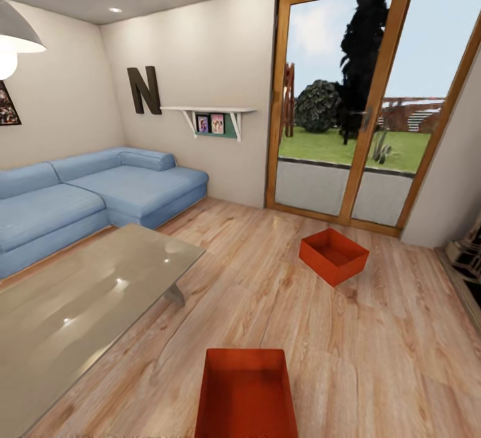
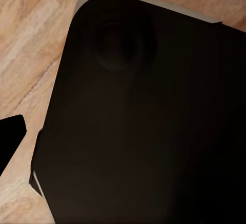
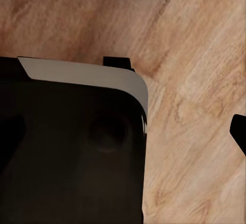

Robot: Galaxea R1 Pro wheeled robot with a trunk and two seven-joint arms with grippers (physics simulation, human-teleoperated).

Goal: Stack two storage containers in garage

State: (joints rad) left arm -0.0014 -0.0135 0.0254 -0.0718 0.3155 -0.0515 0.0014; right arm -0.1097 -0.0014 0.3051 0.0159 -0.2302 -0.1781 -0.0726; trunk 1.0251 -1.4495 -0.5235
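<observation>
Near bin (image 1: 247, 394) lay dead ahead on wood floor (image 1: 374, 358), long axis pointing away; far bin (image 1: 333, 256) beyond, rightward (by glass doors (image 1: 361, 104)). Neither arm nearer; jaw state couldn't be told

- Near open-topped orange-red rectangular plastic bin (image 1: 246, 394): upright on light wood plank flooring, at the view's bottom edge, centre.
- Far matching orange-red bin (image 1: 333, 256): upright, turned diagonally, right, before the glass doors.
</observation>
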